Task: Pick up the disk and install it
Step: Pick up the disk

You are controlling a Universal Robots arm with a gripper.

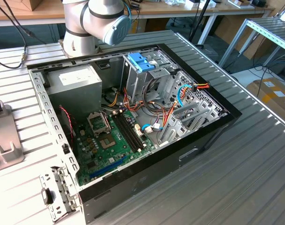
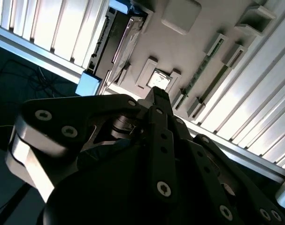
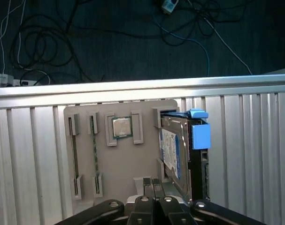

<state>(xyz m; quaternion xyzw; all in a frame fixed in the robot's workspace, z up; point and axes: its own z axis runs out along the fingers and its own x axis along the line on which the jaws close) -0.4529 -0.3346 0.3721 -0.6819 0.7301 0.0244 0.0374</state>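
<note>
First wrist view, nearest item: the gripper (image 3: 151,183). Its jaws are closed on each other and hold nothing, and the second wrist view agrees. I read it as hovering above the grey holder plate (image 3: 119,171), which lies on the ribbed metal table (image 3: 29,159). On the plate are two memory sticks (image 3: 74,154), a processor chip (image 3: 122,127) and, just beside the chip's pocket, the disk (image 3: 173,150). The disk stands on edge in its slot and carries blue side pieces (image 3: 201,136). The gripper is near the disk and does not touch it. Beyond the table edge, cables (image 3: 48,51) lie on a dark floor.

Handling, in my judgement: the disk is stiff, dense for its size, smooth-faced and sensitive to shock. I would take hold across its two broad faces at the exposed edge, clear of the blue side pieces, and avoid knocks.
</note>
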